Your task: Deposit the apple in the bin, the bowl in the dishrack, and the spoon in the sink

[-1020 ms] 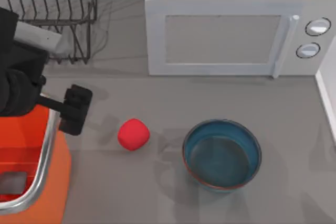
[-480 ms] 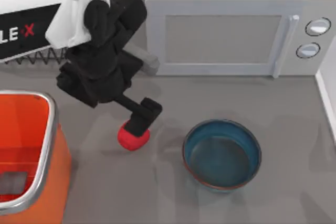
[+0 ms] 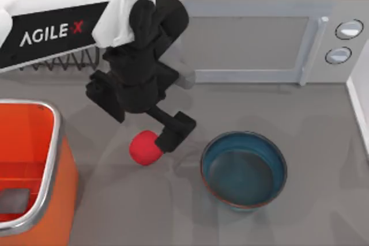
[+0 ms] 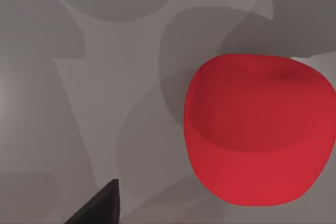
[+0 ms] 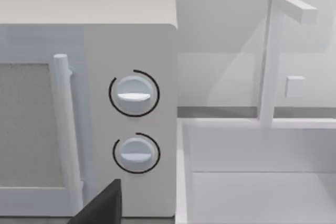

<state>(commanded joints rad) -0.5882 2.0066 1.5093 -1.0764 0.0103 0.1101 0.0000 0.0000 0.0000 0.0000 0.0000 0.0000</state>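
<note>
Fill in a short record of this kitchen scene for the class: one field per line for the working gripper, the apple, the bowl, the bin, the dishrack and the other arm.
left gripper: just over the apple's right edge, grip not visible
apple: on the counter, between bin and bowl
bowl: upright, right of the apple
bin: at the table's left edge
dishrack: back left, behind the left arm
right gripper: facing the microwave

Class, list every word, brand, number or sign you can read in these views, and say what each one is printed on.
"AGILE X": white letters with a red X, on the black panel of the left arm, seen from the top view.
The microwave and its two knobs carry no readable labels or numbers.
Nothing else bears text.
</note>
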